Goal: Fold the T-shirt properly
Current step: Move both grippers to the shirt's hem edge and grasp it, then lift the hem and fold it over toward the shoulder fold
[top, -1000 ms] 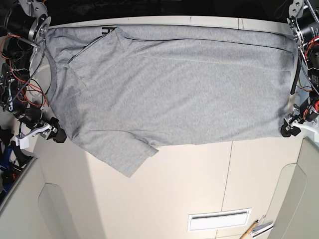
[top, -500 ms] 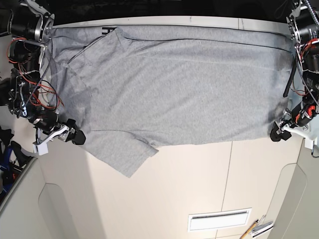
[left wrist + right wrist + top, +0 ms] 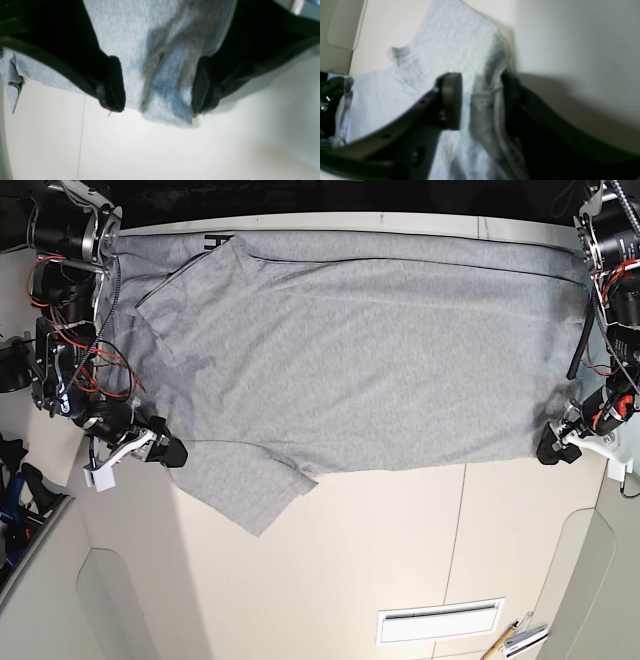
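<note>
The grey T-shirt (image 3: 350, 350) lies spread flat across the far half of the white table (image 3: 380, 550), one short sleeve (image 3: 250, 490) pointing toward the near side. On the left of the base view my right gripper (image 3: 168, 452) sits low at the shirt's edge beside that sleeve. The right wrist view shows my right gripper (image 3: 481, 100) open, with a bunched fold of the T-shirt (image 3: 455, 37) between its black fingers. My left gripper (image 3: 550, 452) is at the shirt's near right corner. Up close, my left gripper (image 3: 157, 100) is open and straddles the T-shirt's corner (image 3: 160, 37).
Near the front right edge lie a white slotted plate (image 3: 440, 621) and a few small tools (image 3: 515, 638). Raised beige panels (image 3: 110, 600) flank the table's front corners. A strip of black lettering (image 3: 215, 240) peeks out at the shirt's far left.
My right gripper has slid right and slightly toward the near side, onto the shirt's edge by the sleeve. My left gripper has edged left onto the hem corner. The cloth has barely shifted.
</note>
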### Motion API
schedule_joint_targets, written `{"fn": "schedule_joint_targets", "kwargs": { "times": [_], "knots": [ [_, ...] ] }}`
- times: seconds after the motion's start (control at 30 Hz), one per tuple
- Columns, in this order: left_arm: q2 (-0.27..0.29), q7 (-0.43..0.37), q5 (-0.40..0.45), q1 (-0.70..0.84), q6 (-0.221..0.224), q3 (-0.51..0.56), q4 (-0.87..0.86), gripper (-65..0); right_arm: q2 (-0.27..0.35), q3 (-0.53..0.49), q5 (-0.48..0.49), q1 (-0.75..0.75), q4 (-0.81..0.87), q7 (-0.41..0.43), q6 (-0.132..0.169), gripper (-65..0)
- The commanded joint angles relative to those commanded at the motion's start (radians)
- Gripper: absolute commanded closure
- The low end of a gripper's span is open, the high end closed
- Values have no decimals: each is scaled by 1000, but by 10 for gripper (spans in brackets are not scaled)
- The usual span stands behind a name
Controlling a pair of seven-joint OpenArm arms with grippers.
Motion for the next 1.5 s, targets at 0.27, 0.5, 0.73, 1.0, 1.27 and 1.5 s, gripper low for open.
{"fn": "schedule_joint_targets", "kwargs": {
  "times": [0.27, 0.5, 0.73, 1.0, 1.27, 1.5],
  "knots": [
    [-14, -16, -1, 0, 0, 0, 1, 0, 2, 0, -52, 2, 0, 2, 0, 0],
    [-24, -6, -1, 0, 0, 0, 63, 0, 4, 0, -51, 23, 2, 23, 1, 0],
    [-70, 40, -14, 0, 0, 0, 185, 0, 27, 0, -37, 50, 9, -8, 0, 0],
    [-103, 128, -144, 1, 0, 0, 198, 0, 61, 0, 41, 46, 44, -82, 2, 0],
    [-136, 282, -307, 9, 0, -1, 257, 0, 71, 0, 136, -38, 216, -165, 2, 0],
    [-161, 399, -438, 9, 0, -1, 264, 0, 72, 14, 136, -199, 457, -168, 0, 0]
  ]
}}
